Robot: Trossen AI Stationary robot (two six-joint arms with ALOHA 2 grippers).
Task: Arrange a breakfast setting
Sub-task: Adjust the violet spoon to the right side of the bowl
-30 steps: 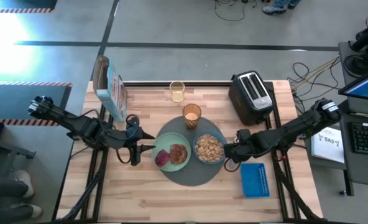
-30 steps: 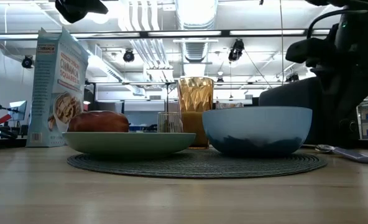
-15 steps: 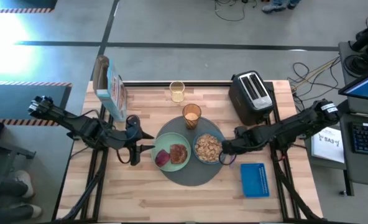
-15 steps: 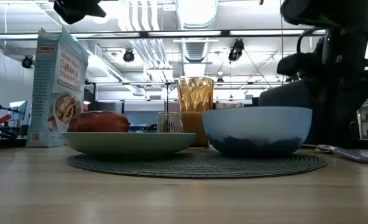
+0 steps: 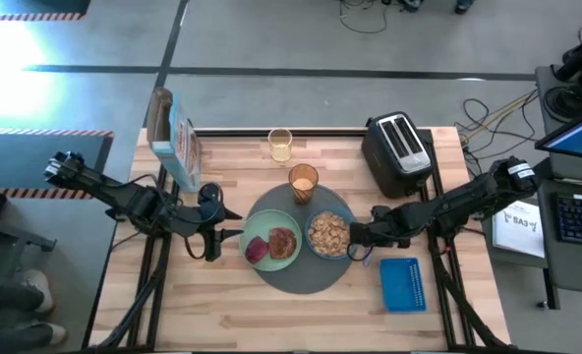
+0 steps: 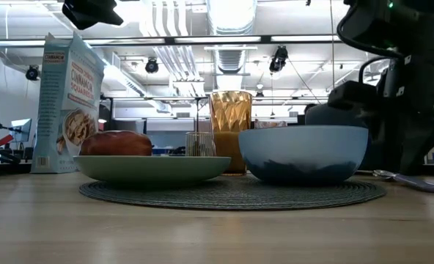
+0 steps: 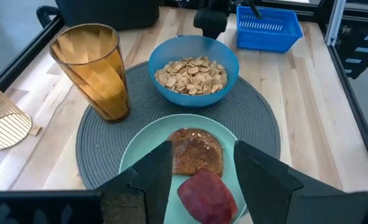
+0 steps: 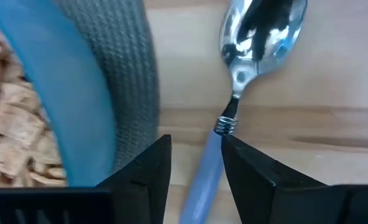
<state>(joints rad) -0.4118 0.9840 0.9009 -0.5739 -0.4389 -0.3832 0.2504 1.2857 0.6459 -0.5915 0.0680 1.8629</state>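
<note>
The round dark-grey mat [image 5: 304, 277] carries the pale-green plate [image 5: 260, 229] with the toast slice [image 7: 196, 152] and red fruit [image 7: 206, 190]. It also carries the blue bowl [image 5: 316, 251] of brown cereal [image 7: 193, 73] and the amber tumbler [image 5: 303, 183]. The small spoon [image 8: 262, 31], silver with a blue handle, lies flat on the wood right of the mat. My right gripper [image 8: 195, 142] is open, low over the spoon, one finger on each side of its handle. My left gripper [image 7: 202, 180] is open and empty, above the table left of the plate. My right gripper comes down from above, its fingers either side of the spoon's blue handle [image 8: 210, 155], just behind the neck and across it. One finger [image 8: 234, 155] stands close against the handle's side; I cannot tell whether it touches. The spoon lies flat on the table.
The black-and-silver toaster [image 5: 399, 149] stands at the far right. The blue slotted basket [image 5: 402, 283] lies near the right front. A cereal box [image 5: 173, 138] stands at the far left, and a small wire cup [image 5: 280, 145] at the far edge.
My right gripper has moved a little toward the table's left, toward the bowl, and now stands over the spoon's handle. The spoon and the setting have stayed where they were.
</note>
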